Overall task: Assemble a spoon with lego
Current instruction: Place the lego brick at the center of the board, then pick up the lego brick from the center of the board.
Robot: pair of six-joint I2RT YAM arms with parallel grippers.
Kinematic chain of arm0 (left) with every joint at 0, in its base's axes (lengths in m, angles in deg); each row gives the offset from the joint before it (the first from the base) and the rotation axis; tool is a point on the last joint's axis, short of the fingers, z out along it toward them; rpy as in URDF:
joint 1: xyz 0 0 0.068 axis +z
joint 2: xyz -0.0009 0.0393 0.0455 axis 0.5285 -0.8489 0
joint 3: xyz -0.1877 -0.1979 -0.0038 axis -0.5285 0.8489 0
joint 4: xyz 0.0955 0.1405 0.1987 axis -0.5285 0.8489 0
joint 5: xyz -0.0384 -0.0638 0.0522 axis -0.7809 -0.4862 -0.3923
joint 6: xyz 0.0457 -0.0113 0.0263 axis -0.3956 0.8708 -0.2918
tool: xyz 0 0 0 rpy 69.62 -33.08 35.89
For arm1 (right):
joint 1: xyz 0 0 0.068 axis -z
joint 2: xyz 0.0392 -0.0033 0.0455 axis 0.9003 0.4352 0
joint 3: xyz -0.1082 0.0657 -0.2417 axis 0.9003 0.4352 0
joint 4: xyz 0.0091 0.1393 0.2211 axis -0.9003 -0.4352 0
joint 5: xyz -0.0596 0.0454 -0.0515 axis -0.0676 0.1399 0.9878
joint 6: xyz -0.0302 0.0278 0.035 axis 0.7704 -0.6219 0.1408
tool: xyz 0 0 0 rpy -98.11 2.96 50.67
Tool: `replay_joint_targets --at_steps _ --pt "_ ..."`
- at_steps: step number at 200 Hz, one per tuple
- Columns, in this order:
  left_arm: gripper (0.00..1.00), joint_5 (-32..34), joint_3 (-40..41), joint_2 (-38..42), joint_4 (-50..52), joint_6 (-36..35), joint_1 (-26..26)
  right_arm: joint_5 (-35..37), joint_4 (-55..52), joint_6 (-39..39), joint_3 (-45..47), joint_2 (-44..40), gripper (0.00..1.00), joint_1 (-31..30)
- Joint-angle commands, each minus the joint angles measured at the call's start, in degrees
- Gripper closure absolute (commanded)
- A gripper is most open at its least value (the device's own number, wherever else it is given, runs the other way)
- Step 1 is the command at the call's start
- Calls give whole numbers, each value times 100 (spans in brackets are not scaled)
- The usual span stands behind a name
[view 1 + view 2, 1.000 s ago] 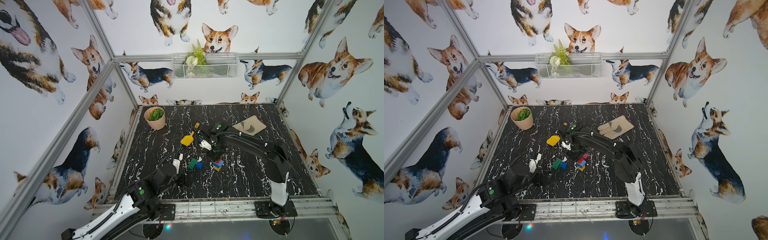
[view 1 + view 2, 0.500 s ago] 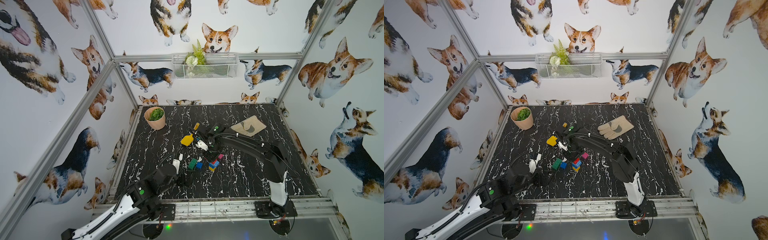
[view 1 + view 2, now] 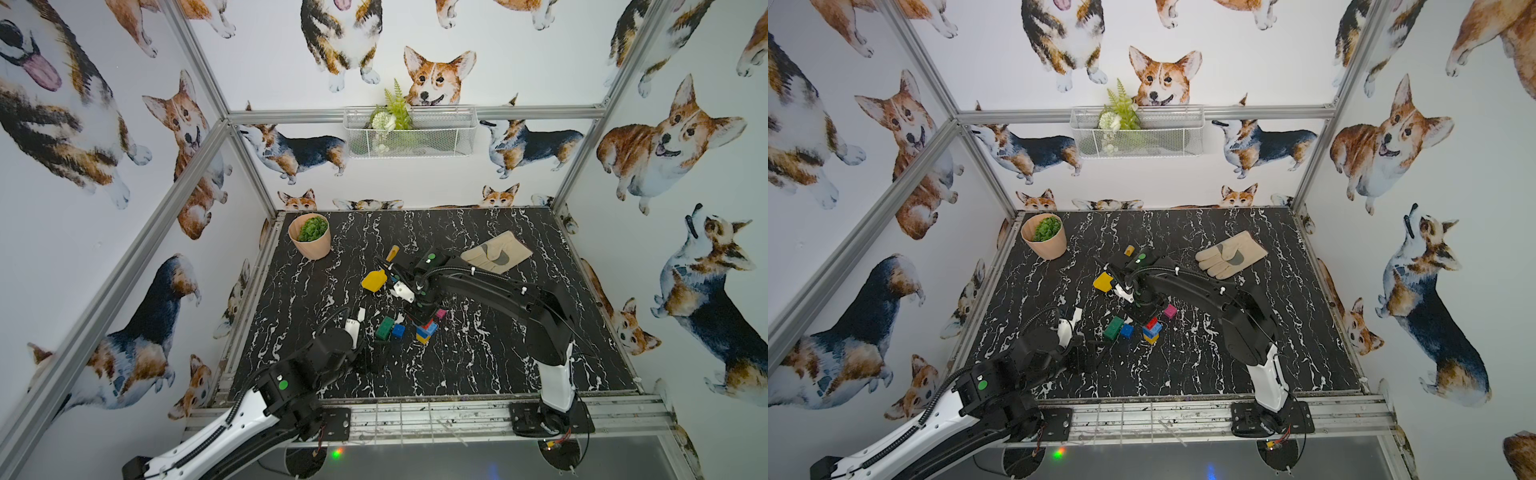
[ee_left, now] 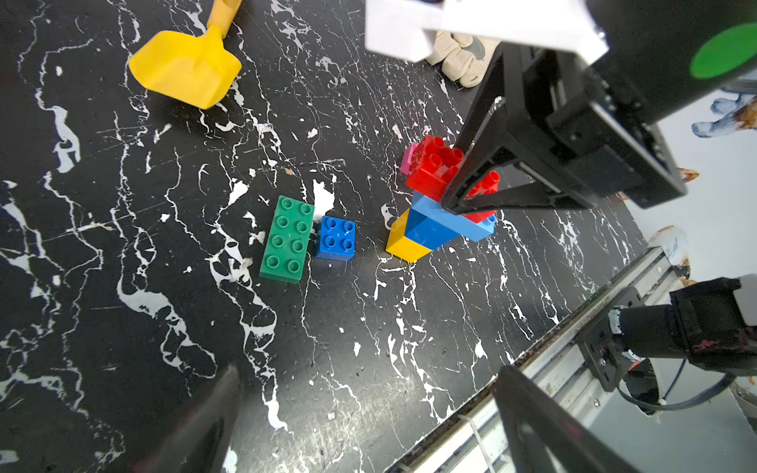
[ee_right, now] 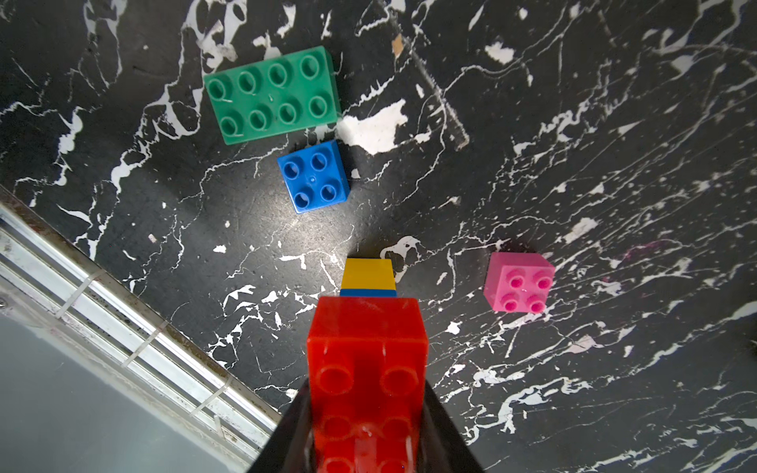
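Part-built spoon (image 3: 427, 330) is seen at frame centre in both top views. Its red top brick (image 5: 366, 348) is flanked by right gripper (image 5: 366, 389) fingers; clamping cannot be told. Jaws of left gripper (image 4: 366, 370) are spread wide.

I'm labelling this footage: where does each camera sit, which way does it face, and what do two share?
Both top views: high above the front rail, looking down and back at the table; left arm and right arm show.
Left wrist: on the left arm, aimed down at the green brick and brick stack; the open left tool shows.
Right wrist: on the right arm, looking down over the red brick between the fingers of the right tool.
Shared: both wrist views show the dark blue brick beside the green one.
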Motion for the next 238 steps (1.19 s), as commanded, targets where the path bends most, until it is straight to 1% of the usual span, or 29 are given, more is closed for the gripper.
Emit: replay_joint_targets --at_steps 1,13,28,51,67,96,98,109,115,145,154,166,183,194,204,238 --pt "0 69 15 -13 16 32 -16 -88 63 -85 -66 -24 55 -20" --pt "0 67 15 -14 20 32 -16 -117 74 -80 -75 -28 51 -20" --pt "0 75 15 -13 31 32 -16 -139 109 -66 -84 -33 50 -16" --pt "0 88 9 0 38 40 -25 -185 118 -34 -121 -50 42 -20" --pt "0 89 11 4 47 41 -29 -160 129 3 -140 -101 39 -16" --pt "0 110 -3 4 72 54 -42 -93 207 0 -164 -500 38 77" --pt "0 110 -3 4 73 50 -42 -86 210 -10 -156 -547 34 90" --pt "0 125 -11 13 91 56 -49 -53 266 -69 -65 -854 28 237" --pt "0 138 -11 30 98 58 -51 -45 340 -110 37 -1057 26 353" --pt "0 198 -28 66 117 60 -51 -22 721 -253 873 -2029 22 1078" --pt "0 210 -37 57 131 58 -51 -49 750 -263 1057 -2153 22 1240" --pt "0 207 -55 32 135 48 -50 -181 910 -277 1522 -2315 21 1554" --pt "0 228 -73 -6 150 39 -51 -149 1078 -196 1918 -2294 21 1679" --pt "0 233 -79 -13 154 40 -51 -17 1182 -156 2145 -2182 21 1701" --pt "0 242 -81 -22 167 48 -50 -49 1287 -108 2293 -2038 21 1711" --pt "0 233 -73 -48 187 71 -51 -157 1597 43 2417 -1457 21 1711"
